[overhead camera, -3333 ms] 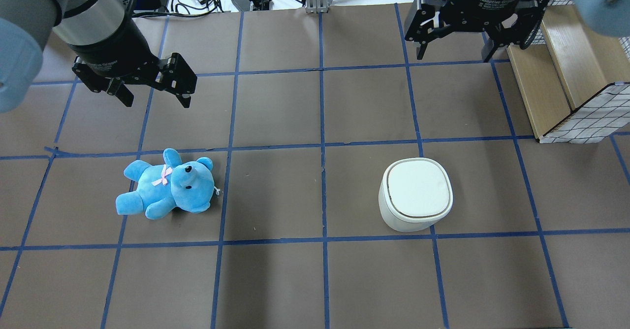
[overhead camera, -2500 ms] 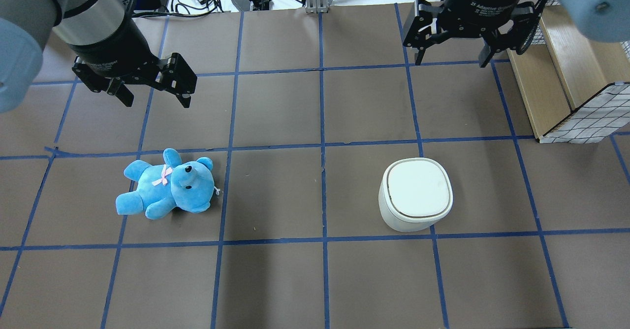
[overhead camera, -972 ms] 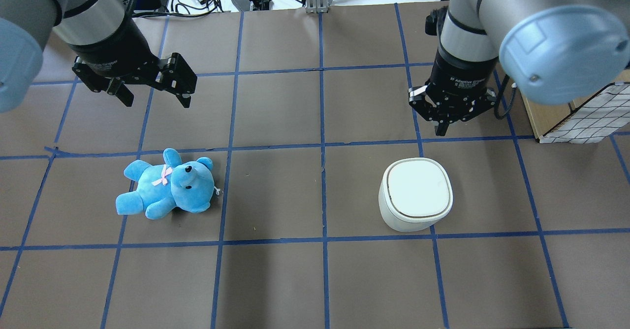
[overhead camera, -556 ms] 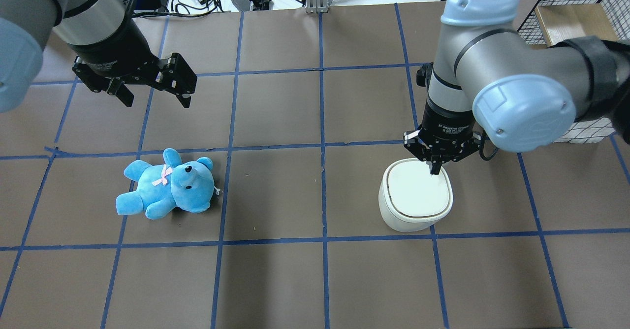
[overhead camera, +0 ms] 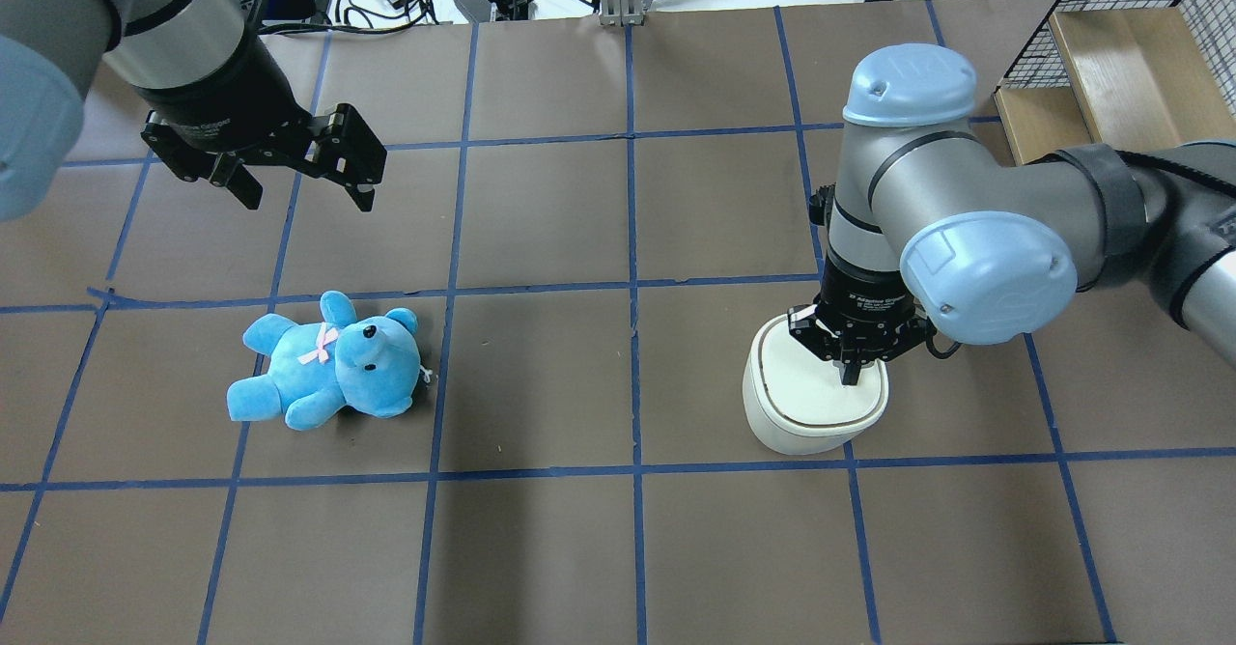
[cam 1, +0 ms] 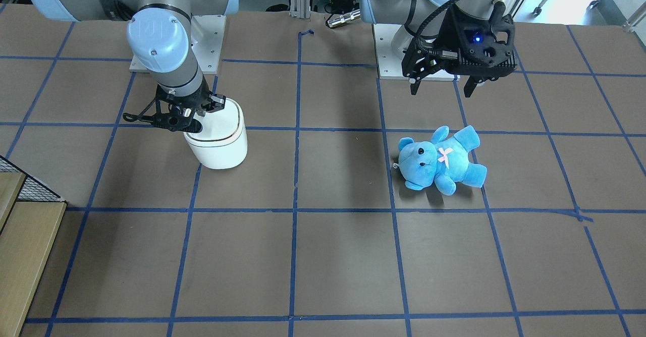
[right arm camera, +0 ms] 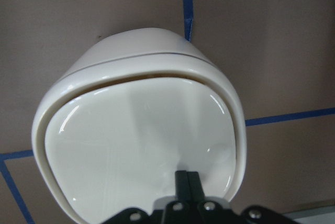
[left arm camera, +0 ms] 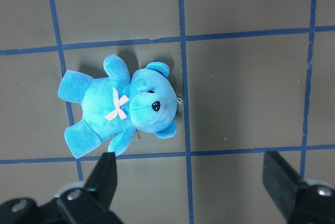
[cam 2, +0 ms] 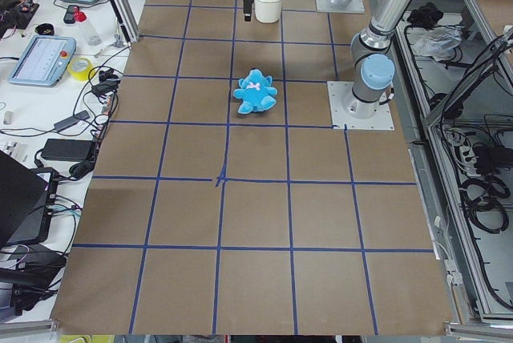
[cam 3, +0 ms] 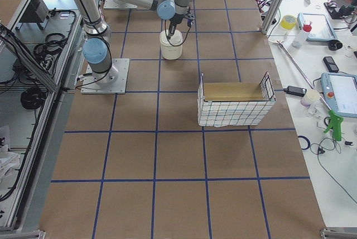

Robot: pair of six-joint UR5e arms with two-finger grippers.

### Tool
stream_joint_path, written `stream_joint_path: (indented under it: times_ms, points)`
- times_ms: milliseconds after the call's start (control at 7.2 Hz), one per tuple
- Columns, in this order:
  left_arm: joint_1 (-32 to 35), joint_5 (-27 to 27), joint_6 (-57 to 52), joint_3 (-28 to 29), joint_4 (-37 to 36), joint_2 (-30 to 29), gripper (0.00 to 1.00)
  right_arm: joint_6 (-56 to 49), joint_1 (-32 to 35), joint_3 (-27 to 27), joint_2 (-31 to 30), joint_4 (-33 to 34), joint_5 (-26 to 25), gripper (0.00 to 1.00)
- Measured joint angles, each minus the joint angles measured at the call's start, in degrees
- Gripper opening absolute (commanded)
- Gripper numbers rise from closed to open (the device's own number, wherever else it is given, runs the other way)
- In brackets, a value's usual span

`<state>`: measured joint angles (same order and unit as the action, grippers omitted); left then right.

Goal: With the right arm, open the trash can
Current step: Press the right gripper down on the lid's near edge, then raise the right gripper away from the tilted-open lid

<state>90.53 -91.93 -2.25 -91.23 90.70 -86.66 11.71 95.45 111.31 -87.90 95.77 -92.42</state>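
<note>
Over the trash can (overhead camera: 811,437): the right hand (overhead camera: 850,377) is down on the white lid (overhead camera: 787,375), off-centre and nearer one edge.
Right hand's grip: fingers pinched together into a single point with nothing between them. The tip looks to be touching the lid, though I can't confirm contact.
Trash can's spot: upright on the right half of the worktop (overhead camera: 541,239), beside a crossing of blue tape lines.
Lid: not yet up. The wrist view shows only a thin dark slit along the far seam.
Progress: approach done, I judge. The press that pops the lid is what's left.
Left hand (overhead camera: 306,201): wide open and empty, hanging beyond the blue teddy bear (overhead camera: 328,375), well apart from the can.
</note>
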Motion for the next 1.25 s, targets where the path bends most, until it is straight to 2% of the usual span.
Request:
stream_joint_path:
  times_ms: [278, 417, 556, 833, 1250]
  points:
    - [0.00, 0.00, 0.00, 0.00, 0.00, 0.00, 1.00, 0.08, 0.00, 0.07, 0.54, 0.15, 0.05, 0.00]
    - [0.00, 0.00, 0.01, 0.00, 0.00, 0.00, 1.00, 0.12, 0.00, -0.06, 0.60, 0.21, -0.01, 0.15]
    - [0.00, 0.00, -0.01, 0.00, 0.00, 0.00, 1.00, 0.13, -0.03, -0.62, 0.23, -0.03, -0.06, 0.99]
    - [0.00, 0.00, 0.00, 0.00, 0.00, 0.00, 1.00, -0.27, -0.12, -5.42, -3.17, -4.28, 0.46, 1.00]
    - [0.01, 0.00, 0.00, 0.00, 0.00, 0.00, 1.00, -0.53, -0.07, -20.55, -4.83, -12.97, 0.68, 1.00]
